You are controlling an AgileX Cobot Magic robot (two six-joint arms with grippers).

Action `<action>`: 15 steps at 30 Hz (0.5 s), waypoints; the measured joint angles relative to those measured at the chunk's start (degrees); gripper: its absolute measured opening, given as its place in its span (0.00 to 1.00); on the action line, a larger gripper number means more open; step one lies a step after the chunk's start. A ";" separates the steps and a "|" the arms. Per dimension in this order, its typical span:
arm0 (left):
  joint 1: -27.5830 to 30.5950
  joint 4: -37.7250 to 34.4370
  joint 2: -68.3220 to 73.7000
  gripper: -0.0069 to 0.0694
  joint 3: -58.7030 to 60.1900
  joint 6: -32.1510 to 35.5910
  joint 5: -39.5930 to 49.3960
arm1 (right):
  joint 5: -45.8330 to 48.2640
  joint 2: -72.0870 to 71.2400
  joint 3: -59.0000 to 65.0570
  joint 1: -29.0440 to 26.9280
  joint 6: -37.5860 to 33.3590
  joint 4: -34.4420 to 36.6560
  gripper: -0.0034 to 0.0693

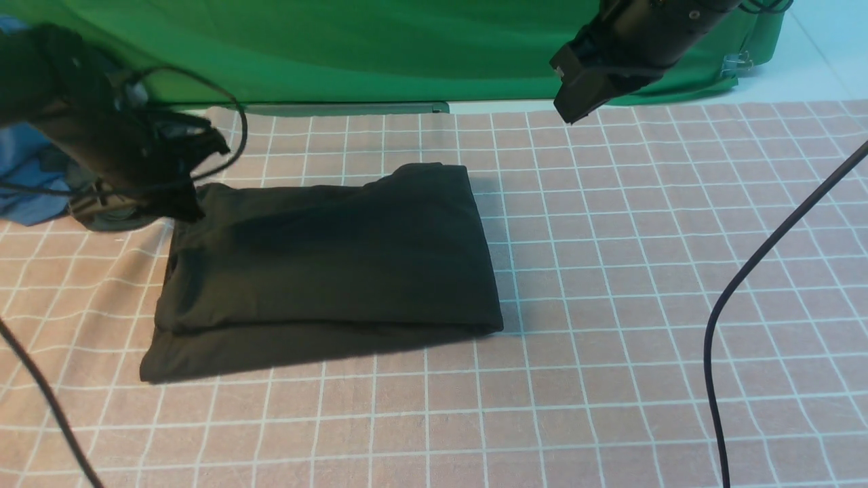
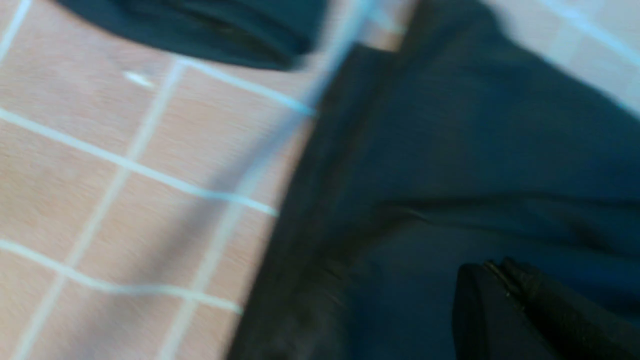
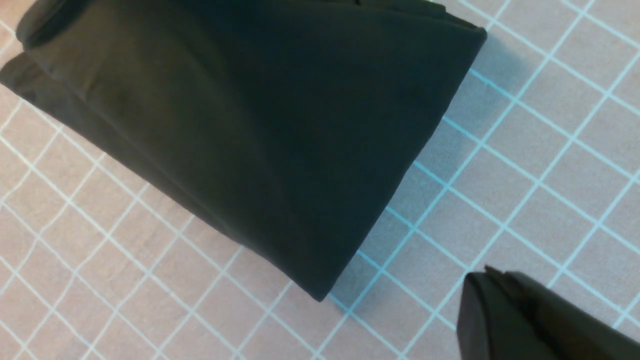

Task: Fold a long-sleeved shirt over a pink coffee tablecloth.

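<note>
The long-sleeved shirt (image 1: pixel 325 264) lies folded into a thick black rectangle on the pink coffee tablecloth (image 1: pixel 644 271); its print is hidden. My left gripper (image 1: pixel 186 203) hangs at the shirt's far left corner. In the blurred left wrist view its fingers (image 2: pixel 492 270) are pressed together just above the shirt (image 2: pixel 450 150), beside the bare tablecloth (image 2: pixel 100 200), with no fabric visibly pinched. My right gripper (image 1: pixel 573 102) is raised beyond the shirt's far right corner. Its jaws (image 3: pixel 492 277) are shut and empty over the tablecloth (image 3: pixel 525 150), apart from the shirt's corner (image 3: pixel 250 125).
A green cloth (image 1: pixel 339 47) covers the back. A blue garment (image 1: pixel 27 169) and a dark grey garment (image 1: pixel 108 218) lie at the far left behind my left arm. A black cable (image 1: pixel 746 285) crosses the right side; another runs down the left edge.
</note>
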 joint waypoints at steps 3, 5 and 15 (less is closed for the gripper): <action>-0.05 -7.00 -4.62 0.11 1.56 5.52 1.84 | 0.00 -0.14 0.00 0.00 0.73 0.00 0.11; -0.05 -11.74 -7.33 0.11 4.78 10.22 3.00 | 0.00 -0.14 0.00 0.20 1.27 0.00 0.11; -1.23 -13.45 -8.67 0.11 28.11 13.03 -9.25 | 0.00 -0.14 0.00 1.99 1.25 -0.01 0.11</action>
